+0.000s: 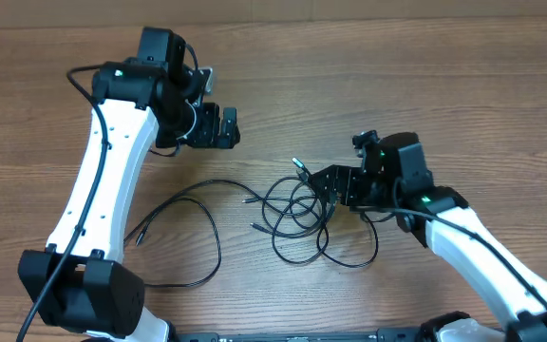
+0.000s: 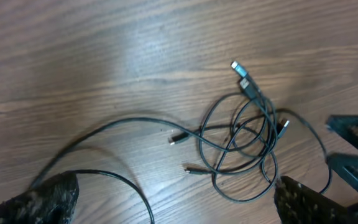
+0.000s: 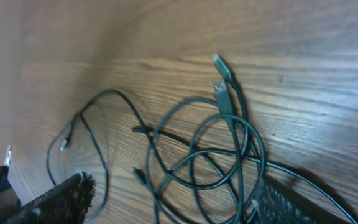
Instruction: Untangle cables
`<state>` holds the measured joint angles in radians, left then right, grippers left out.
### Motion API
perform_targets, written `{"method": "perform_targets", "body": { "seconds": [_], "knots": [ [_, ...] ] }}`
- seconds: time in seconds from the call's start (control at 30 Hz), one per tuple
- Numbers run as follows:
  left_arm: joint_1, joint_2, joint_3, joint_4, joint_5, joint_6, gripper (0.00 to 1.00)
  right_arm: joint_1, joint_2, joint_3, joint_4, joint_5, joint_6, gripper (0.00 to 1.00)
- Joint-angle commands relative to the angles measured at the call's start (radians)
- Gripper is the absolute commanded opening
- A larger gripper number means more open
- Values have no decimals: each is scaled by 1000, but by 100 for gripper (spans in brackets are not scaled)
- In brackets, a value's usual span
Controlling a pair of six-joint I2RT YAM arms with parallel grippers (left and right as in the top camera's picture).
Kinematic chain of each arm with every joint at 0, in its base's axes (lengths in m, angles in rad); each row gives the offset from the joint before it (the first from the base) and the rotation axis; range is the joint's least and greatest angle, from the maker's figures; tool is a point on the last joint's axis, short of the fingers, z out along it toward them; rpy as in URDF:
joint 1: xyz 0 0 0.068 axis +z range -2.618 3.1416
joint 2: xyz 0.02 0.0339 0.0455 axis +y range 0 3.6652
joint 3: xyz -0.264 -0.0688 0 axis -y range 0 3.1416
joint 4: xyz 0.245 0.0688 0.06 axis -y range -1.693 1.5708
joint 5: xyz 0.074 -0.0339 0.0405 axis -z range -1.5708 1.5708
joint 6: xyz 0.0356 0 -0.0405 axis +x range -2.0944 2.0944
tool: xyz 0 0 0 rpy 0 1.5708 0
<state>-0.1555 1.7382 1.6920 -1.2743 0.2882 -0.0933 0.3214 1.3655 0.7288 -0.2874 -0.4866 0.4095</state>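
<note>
A wooden table is seen from above, with two white-and-black robot arms reaching in from the near edge. The cables are found at the middle of the table as a loose tangle of thin black loops crossing over one another. Two pale plug tips are seen side by side at the far edge of the tangle, and smaller plug ends poke out on its left side. One long strand is drawn out of the tangle to the left, where it curves in a wide open loop toward the near-left part of the table.

The right gripper is placed low at the right edge of the tangle. Its jaws are spread wide, and in the right wrist view several cable loops are seen lying between them on the wood; nothing is clamped.

The left gripper is held above bare wood, to the far left of the tangle and apart from it. Its jaws are also spread wide and nothing is held in them.
</note>
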Motion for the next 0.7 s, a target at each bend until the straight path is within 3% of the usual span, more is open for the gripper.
{"method": "perform_targets", "body": {
  "seconds": [0.0,0.1,0.37,0.67],
  "knots": [
    [-1,-4,-64,35,50,29,100,-3,87,0,34,-36,-26,78],
    [-3,-4,-107,75,111,51,100,-2,148,0,80,-72,-28,71],
    [-3,-4,-153,108,131,72,100,0,249,0,148,-83,-53,80],
    [-3,-4,-153,109,131,72,100,0,326,-1,169,-11,-67,83]
  ]
}}
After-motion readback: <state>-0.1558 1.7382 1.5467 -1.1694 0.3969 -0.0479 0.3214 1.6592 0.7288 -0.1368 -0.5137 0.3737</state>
